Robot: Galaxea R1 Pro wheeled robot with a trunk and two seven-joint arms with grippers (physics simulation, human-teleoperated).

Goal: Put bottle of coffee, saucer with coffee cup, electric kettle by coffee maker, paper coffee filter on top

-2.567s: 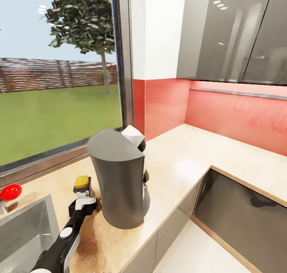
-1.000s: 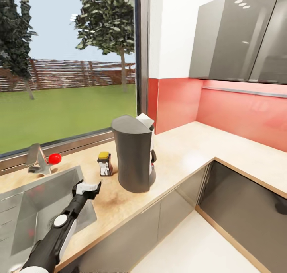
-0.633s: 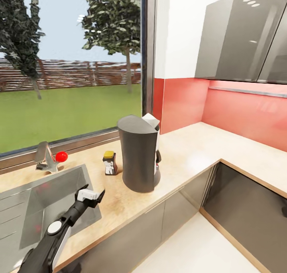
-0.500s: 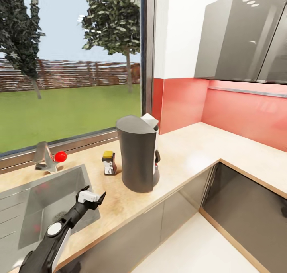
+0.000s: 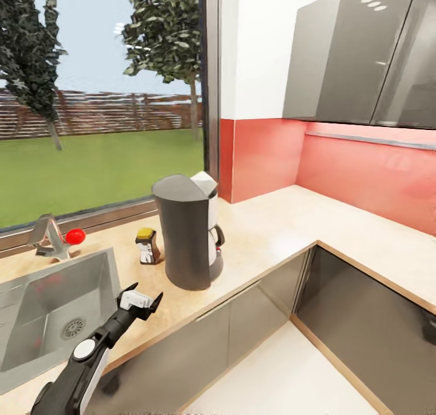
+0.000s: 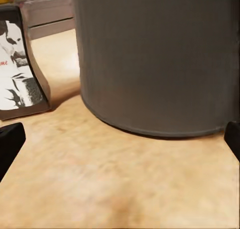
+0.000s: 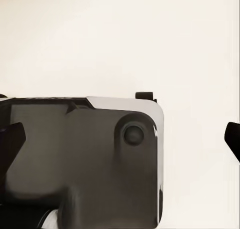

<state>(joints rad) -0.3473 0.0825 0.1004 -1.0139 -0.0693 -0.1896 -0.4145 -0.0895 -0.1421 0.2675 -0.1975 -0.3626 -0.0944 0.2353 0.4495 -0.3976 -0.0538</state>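
Note:
The dark grey coffee maker [image 5: 184,233] with a white front stands on the beige countertop [image 5: 272,233] near the window. Just to its left stands the small bottle of coffee [image 5: 147,246], upright, with a yellow lid and a printed label. My left gripper [image 5: 144,297] hangs open and empty over the counter's front edge, a short way in front of both. In the left wrist view the coffee maker's base [image 6: 155,59] looms close, the bottle [image 6: 17,69] beside it. My right gripper [image 7: 120,139] is open, pointing down at a dark grey robot part [image 7: 80,159] and pale floor.
A steel sink [image 5: 36,282] is set into the counter at the left, its faucet with a red knob [image 5: 57,239] behind it. The counter turns a corner to the right under grey wall cabinets [image 5: 357,52]. Dark cabinet fronts [image 5: 363,330] line the white floor.
My left gripper has drawn back from the bottle, which stays standing beside the coffee maker. The head camera has pulled back and swung, so the whole view has shifted.

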